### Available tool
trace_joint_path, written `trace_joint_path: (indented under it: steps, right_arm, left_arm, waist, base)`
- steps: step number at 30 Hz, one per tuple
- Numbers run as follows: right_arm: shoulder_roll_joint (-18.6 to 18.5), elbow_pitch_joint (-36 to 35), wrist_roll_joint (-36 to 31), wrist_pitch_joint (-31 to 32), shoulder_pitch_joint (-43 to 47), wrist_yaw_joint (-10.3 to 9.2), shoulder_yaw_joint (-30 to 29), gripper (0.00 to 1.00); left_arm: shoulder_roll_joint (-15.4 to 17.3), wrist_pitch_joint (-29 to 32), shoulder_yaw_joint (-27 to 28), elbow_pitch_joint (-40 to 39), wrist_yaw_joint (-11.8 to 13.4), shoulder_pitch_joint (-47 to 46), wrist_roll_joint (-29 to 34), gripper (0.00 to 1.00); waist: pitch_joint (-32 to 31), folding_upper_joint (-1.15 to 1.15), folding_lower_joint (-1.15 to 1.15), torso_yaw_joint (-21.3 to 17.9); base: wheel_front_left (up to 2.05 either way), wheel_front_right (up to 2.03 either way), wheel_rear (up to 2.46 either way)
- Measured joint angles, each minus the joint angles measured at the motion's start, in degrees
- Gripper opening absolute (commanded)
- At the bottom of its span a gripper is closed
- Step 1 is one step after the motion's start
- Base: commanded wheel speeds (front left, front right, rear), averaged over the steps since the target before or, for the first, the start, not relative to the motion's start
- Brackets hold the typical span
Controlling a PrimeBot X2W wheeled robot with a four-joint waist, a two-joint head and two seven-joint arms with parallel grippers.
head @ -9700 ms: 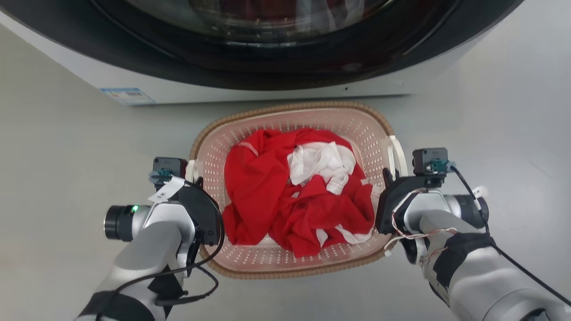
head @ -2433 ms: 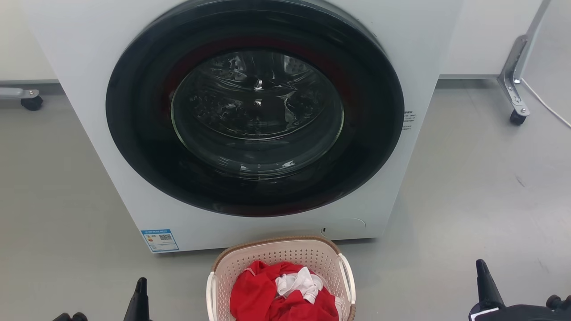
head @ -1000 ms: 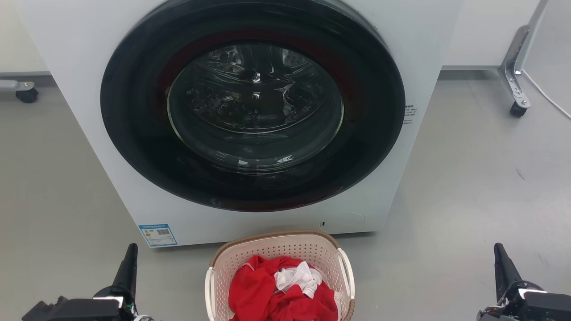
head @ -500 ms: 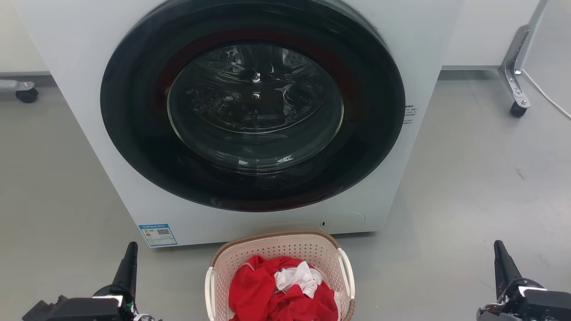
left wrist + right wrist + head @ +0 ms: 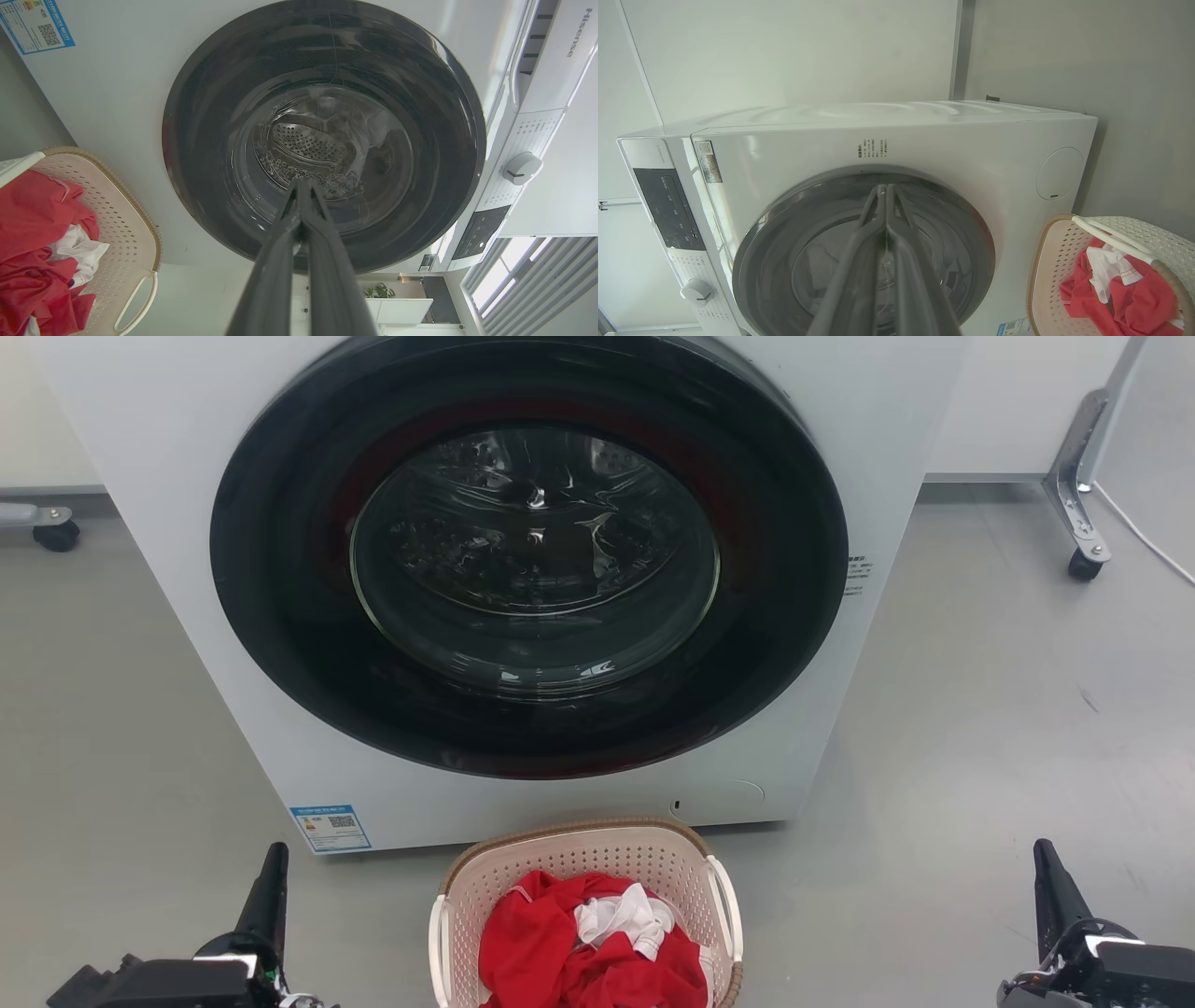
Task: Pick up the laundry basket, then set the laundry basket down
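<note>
The laundry basket (image 5: pixel 579 861) stands on the floor right in front of the washing machine, cream and perforated with a brown rim and white side handles. Red and white clothes (image 5: pixel 588 947) lie heaped in it. My left gripper (image 5: pixel 271 887) is at the lower left, well clear of the basket, fingers pressed together and holding nothing. My right gripper (image 5: pixel 1047 882) is at the lower right, also apart from the basket and shut on nothing. The left wrist view has the basket (image 5: pixel 126 224) at its left edge, and the right wrist view has the basket (image 5: pixel 1052 270) at its lower right.
A white front-loading washing machine (image 5: pixel 168 523) with a round dark door (image 5: pixel 532 551) stands directly behind the basket. A wheeled metal frame leg (image 5: pixel 1074 495) is at the back right, another caster (image 5: pixel 56 534) at the back left. Grey floor lies either side.
Since the oldest frame both grippers let go of the basket handles and drew away, and the camera rose and pulled back. Over the last second nothing has moved.
</note>
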Motion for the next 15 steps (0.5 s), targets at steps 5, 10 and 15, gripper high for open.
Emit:
trace_joint_path:
  steps: [5, 10, 15]
  right_arm:
    - [0.00, 0.00, 0.00, 0.01, 0.00, 0.00, 0.00, 0.00]
    - [0.00, 0.01, 0.01, 0.00, 0.00, 0.00, 0.00, 0.00]
    - [0.00, 0.01, 0.01, 0.00, 0.00, 0.00, 0.00, 0.00]
  left_arm:
    - [0.00, 0.00, 0.00, 0.01, 0.00, 0.00, 0.00, 0.00]
    - [0.00, 0.00, 0.00, 0.02, 0.00, 0.00, 0.00, 0.00]
    - [0.00, 0.00, 0.00, 0.03, 0.00, 0.00, 0.00, 0.00]
  waist:
    - [0.00, 0.00, -0.01, 0.00]
    - [0.00, 0.00, -0.01, 0.00]
    - [0.00, 0.00, -0.01, 0.00]
  base:
    - [0.00, 0.00, 0.00]
    - [0.00, 0.00, 0.00]
    - [0.00, 0.00, 0.00]
